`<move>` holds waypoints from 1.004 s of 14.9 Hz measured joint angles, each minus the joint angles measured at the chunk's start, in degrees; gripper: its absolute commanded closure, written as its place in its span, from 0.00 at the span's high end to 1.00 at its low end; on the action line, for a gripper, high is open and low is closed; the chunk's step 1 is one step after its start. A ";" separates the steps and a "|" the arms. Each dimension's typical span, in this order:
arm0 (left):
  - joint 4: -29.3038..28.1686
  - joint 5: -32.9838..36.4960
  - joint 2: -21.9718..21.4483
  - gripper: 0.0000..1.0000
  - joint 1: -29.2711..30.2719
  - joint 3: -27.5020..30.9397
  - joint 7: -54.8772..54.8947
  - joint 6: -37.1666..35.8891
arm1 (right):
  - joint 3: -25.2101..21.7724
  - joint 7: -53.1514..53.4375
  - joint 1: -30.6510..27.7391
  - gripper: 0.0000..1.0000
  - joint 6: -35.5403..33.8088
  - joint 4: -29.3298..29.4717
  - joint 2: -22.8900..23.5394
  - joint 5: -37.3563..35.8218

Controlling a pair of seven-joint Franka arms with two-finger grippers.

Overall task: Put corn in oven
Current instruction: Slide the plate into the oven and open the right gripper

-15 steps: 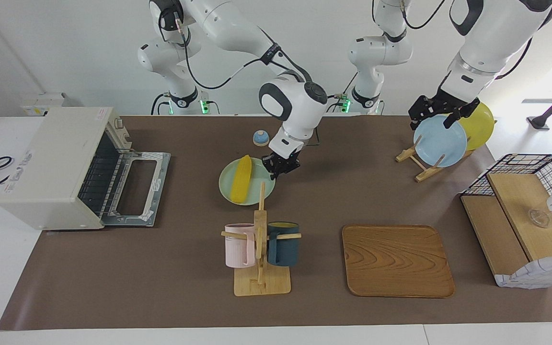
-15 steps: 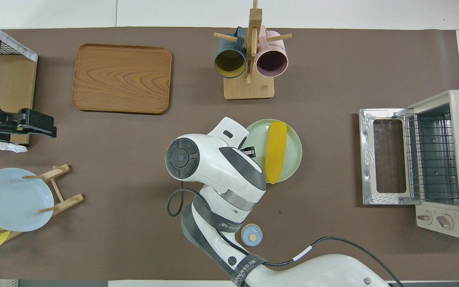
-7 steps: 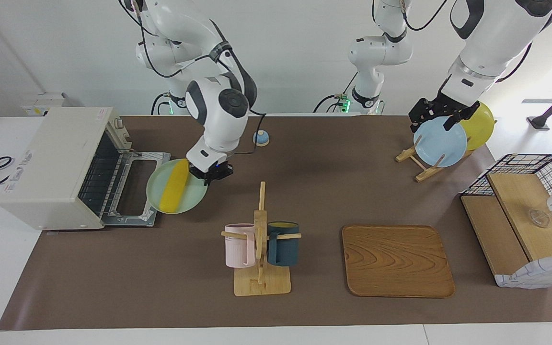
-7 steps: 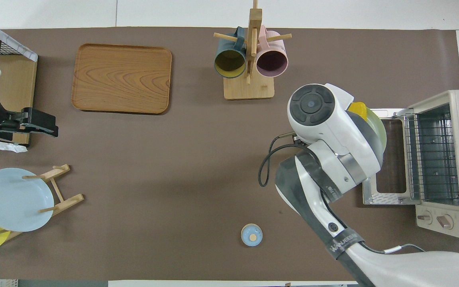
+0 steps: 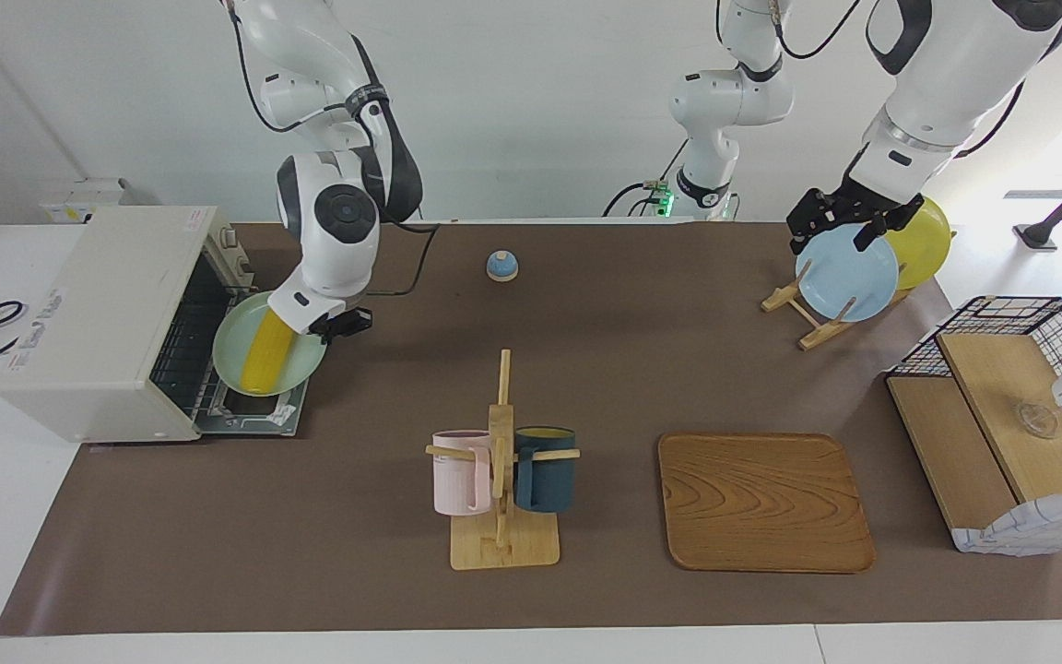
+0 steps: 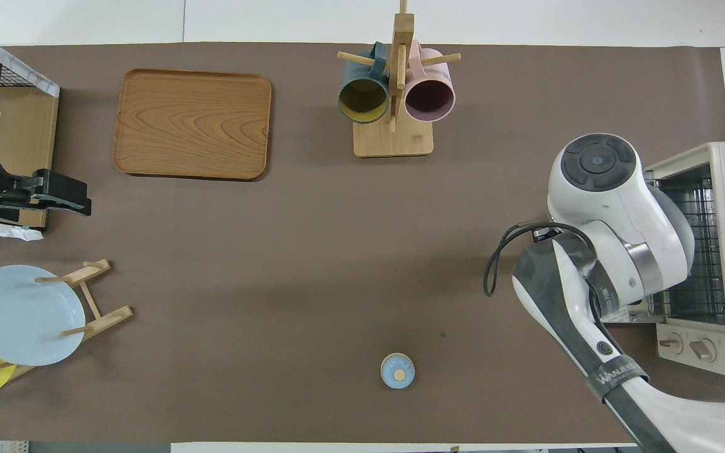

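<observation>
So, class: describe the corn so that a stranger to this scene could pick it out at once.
Find the cream-white oven at the right arm's end of the table, its door folded down. Over that door the right gripper holds a pale green plate by its rim. The corn is the bumpy yellow cob lying on that plate, unlike the round yellow plate.

Wooden tray (image 5: 764,503), mug rack (image 5: 503,493), plate stand (image 5: 812,318), wire basket (image 5: 1010,415), perhaps a small bell (image 5: 501,266)

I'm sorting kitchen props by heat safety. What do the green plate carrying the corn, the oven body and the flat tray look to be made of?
Green plate: likely plastic or melamine; flat pastel colour, soft sheen, thin rim.
Corn: probably a plastic toy; uniform bright yellow.
Oven: cream painted metal body, shiny metal wire rack inside.
Tray: wood or wood-look laminate; swirling grain, matte brown.
</observation>
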 measured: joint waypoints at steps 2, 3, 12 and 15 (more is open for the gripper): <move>0.06 0.00 -0.02 1.00 0.00 0.00 0.00 0.00 | 0.02 -0.16 -1.00 0.00 0.00 -1.52 -0.85 0.00; 0.06 0.00 -0.02 1.00 0.00 0.00 0.00 0.05 | 0.02 -0.51 -1.41 0.00 0.00 -2.03 -1.25 0.00; 0.06 0.00 0.59 1.00 0.24 0.18 0.01 0.21 | 0.00 -10.76 -9.78 0.00 1.40 -4.52 -3.53 -0.04; 0.12 0.00 0.70 1.00 0.24 0.00 0.02 0.21 | 0.01 -13.17 -11.61 0.00 3.58 -5.15 -3.61 -0.06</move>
